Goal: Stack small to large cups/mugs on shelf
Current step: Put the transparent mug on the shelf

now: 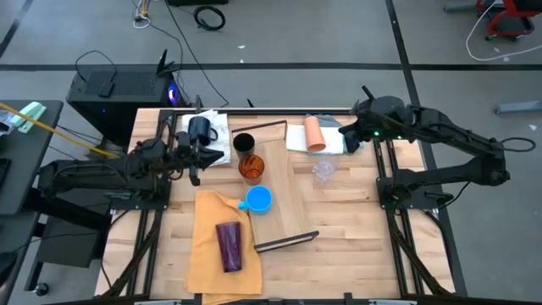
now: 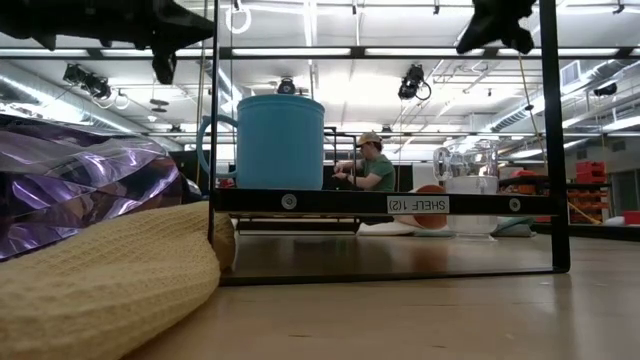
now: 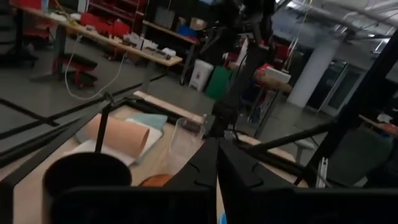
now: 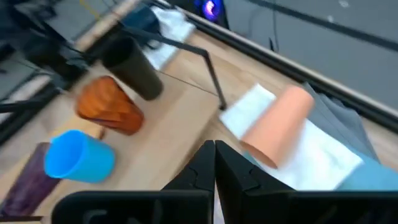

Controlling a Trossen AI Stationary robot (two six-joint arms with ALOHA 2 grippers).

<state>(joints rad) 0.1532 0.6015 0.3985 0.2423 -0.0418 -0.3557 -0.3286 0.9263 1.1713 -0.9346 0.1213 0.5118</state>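
At the left of the high view the left gripper [image 1: 196, 161] hung clenched and empty beside the dark navy mug [image 1: 201, 129], which lay on a white cloth [image 1: 216, 135] at upper centre-left. Lower down, the purple tumbler [image 1: 229, 246] lay on the mustard cloth [image 1: 212, 254]. On the shelf [image 1: 284, 191] at centre stood the black cup [image 1: 243, 141], the orange tumbler [image 1: 251, 168] and the bright blue mug [image 1: 257, 199], with a clear cup [image 1: 323, 172] just right of it. Further right the peach cup [image 1: 314, 133] lay on folded cloths, the right gripper [image 1: 349, 135] clenched and empty beside it. Nothing seemed stacked yet; a pick looked next, calling for opened fingers over a small cup
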